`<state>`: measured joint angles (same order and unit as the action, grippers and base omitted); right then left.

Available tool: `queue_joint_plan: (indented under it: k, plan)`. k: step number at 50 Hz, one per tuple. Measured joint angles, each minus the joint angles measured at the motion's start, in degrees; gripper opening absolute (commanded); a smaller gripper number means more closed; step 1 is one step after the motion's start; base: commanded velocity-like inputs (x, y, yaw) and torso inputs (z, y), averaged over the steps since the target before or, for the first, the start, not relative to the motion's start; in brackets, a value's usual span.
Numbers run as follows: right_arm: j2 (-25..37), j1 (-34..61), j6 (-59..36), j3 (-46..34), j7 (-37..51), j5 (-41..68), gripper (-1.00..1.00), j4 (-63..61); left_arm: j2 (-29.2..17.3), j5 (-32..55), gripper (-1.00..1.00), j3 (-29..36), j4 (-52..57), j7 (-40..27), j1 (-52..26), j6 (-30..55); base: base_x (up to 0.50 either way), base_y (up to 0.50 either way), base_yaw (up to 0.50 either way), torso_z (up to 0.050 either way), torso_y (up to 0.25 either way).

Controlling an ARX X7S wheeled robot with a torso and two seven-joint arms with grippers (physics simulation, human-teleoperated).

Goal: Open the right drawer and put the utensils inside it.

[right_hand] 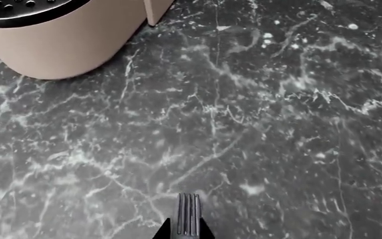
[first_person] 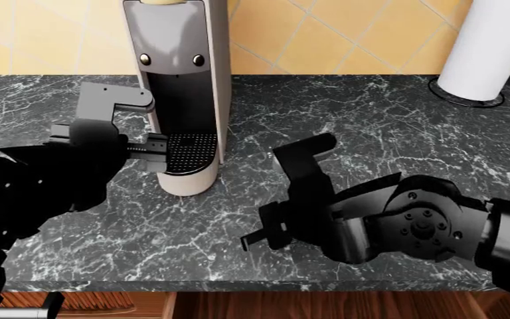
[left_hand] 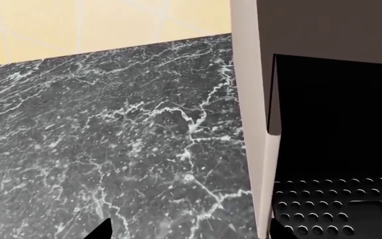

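My right gripper [right_hand: 189, 232] is shut on a grey metal fork [right_hand: 189, 214], whose tines stick out between the two fingertips above the black marble counter [right_hand: 277, 124]. In the head view the same fork [first_person: 253, 239] pointing left from the right gripper [first_person: 271, 232], near the counter's front. My left gripper [left_hand: 189, 231] stands open, its fingertips wide apart, beside the coffee machine's drip tray [left_hand: 337, 209]; in the head view the left gripper [first_person: 153, 147] sits at that tray. Of the right drawer only a thin reddish-brown wood strip [first_person: 344, 307] under the counter edge shows, no handle.
A beige coffee machine [first_person: 180, 86] stands at the back left of the counter [first_person: 370, 119]. A white paper roll [first_person: 490, 46] stands at the back right against the yellow tiled wall. A metal bar handle [first_person: 16, 312] shows at the lower left.
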<state>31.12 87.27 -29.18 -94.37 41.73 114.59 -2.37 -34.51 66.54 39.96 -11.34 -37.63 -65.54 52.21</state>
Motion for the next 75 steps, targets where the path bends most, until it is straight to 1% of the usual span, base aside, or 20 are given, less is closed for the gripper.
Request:
queue_joint_plan:
  k: [10,21,31,39,58,75]
  plan:
    - [1.7,1.4,-1.3,-0.5,2.6,3.7,-1.0,-5.0,-0.1,0.3,1.0,-0.1,0.2,-0.2,-0.2,0.2,0.0,0.0,0.0,0.0,0.0]
    - [2.5,5.7,-5.9,-1.1,6.6,11.3,-1.0,-15.7,-0.1,0.3,1.0,-0.1,0.3,-0.2,-0.1,0.1,0.0,0.0,0.0,0.0,0.0]
    - [2.3,11.0,-11.0,0.5,6.7,16.9,-1.0,-25.4,0.0,0.0,1.0,0.1,-0.1,0.1,0.0,-0.1,0.0,0.0,0.0,0.0,0.0]
    - [2.4,14.8,-13.4,1.8,7.0,20.9,-1.0,-30.1,0.0,0.0,1.0,0.1,-0.2,0.2,-0.1,-0.2,0.0,0.0,0.0,0.0,0.0]
    - [2.6,17.1,-16.3,1.5,7.3,23.1,-1.0,-31.9,-0.1,0.0,1.0,0.2,-0.3,0.3,-0.1,-0.2,0.0,0.0,0.0,0.0,0.0]
    - [3.3,18.9,-19.5,-0.2,7.7,23.7,-1.0,-28.5,0.1,-0.2,1.0,0.4,-0.7,0.6,0.1,-0.5,0.0,0.0,0.0,0.0,0.0]
